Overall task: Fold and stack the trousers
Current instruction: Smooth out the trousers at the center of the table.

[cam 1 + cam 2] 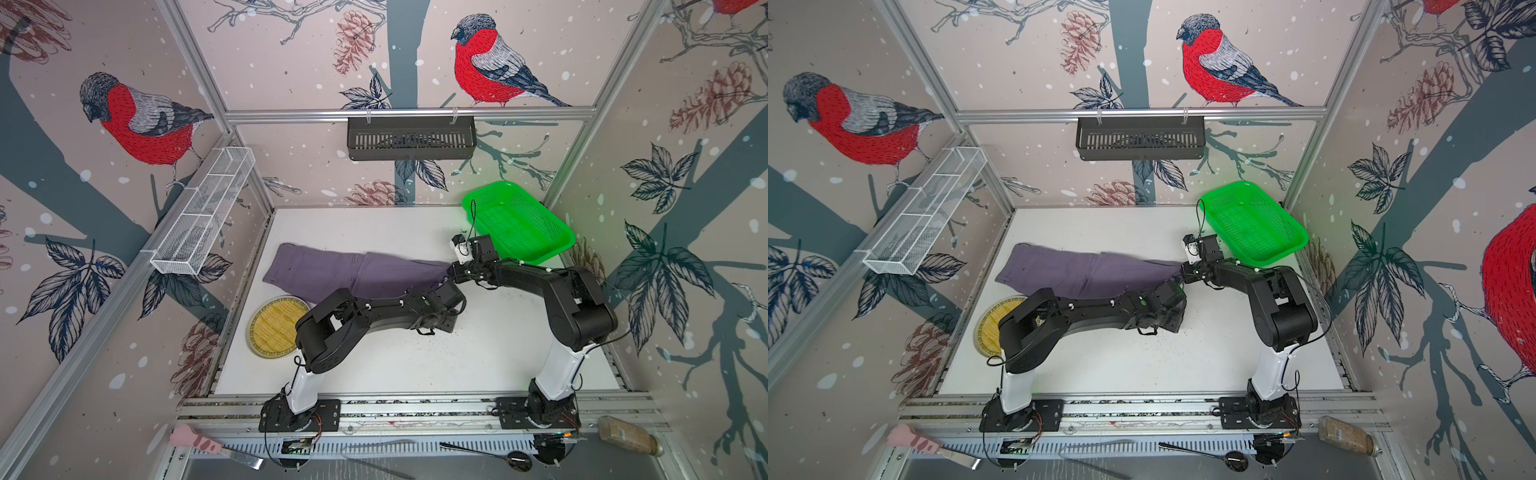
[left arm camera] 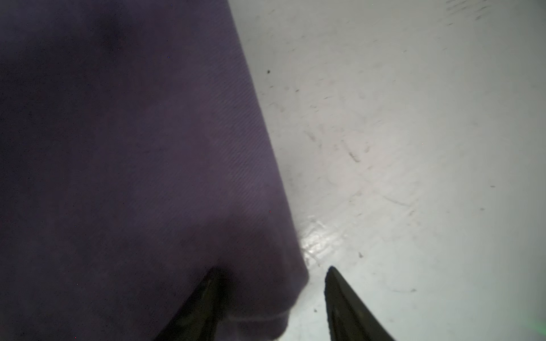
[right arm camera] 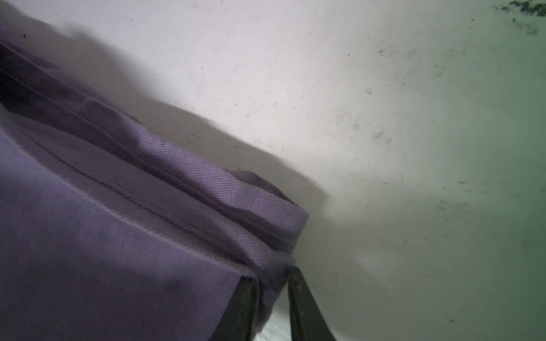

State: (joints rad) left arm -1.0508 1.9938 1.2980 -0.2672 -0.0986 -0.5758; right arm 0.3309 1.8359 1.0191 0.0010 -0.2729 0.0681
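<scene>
While both arms crowd the same end, the trousers (image 1: 357,272) lie flat across the middle of the table (image 1: 415,353) and look already doubled lengthwise. One end points at the wire shelf side, the hem end sits by the grippers.

- Right gripper (image 3: 271,274): jaws drawn narrow with the hem corner between them. Reads as a pinch on the cloth, several layers thick.
- Left gripper (image 2: 273,268): jaws apart, straddling the cloth edge, one finger (image 2: 204,304) against the fabric and one over bare table. Nothing held.

Risks, my read:
- Left closes on the top layer only or slips off the edge, so the layers peel apart on the lift and the fold comes out skewed.
- The right pinch sits on the very corner. Thick hem, small bite, so it may pull out under the cloth's weight.
- Wrists are nearly touching in both top views, so a crossing or uneven sweep could knock them together.
- Lifting too low would drag the cloth rather than fold it, and the near edge lies just beside the yellow round mat (image 1: 272,328).
</scene>
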